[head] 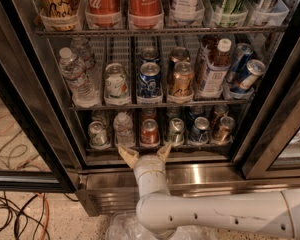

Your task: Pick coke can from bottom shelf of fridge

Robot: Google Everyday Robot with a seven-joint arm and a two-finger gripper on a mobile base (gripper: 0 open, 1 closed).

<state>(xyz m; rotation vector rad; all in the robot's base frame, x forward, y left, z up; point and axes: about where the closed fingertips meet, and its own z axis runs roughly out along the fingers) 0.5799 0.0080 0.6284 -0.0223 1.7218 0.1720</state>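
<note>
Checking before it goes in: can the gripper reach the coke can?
Probably yes: the gripper sits open just before the coke can, nothing visibly between them, though a silver can stands close beside it.

Matt tool [145, 151] before seemingly glossy can [150, 132]

Partial white Coca-Cola script marks two tall red cans; the tool [146, 154], fingers [127, 155] spread, sits above the shiny steel sill [205, 176].

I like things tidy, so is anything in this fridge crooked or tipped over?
Yes: the blue can at the right end of the middle shelf leans sideways, while its neighbours stand straight. The coke can on the bottom shelf stands upright, with the open gripper just in front of it.
</note>
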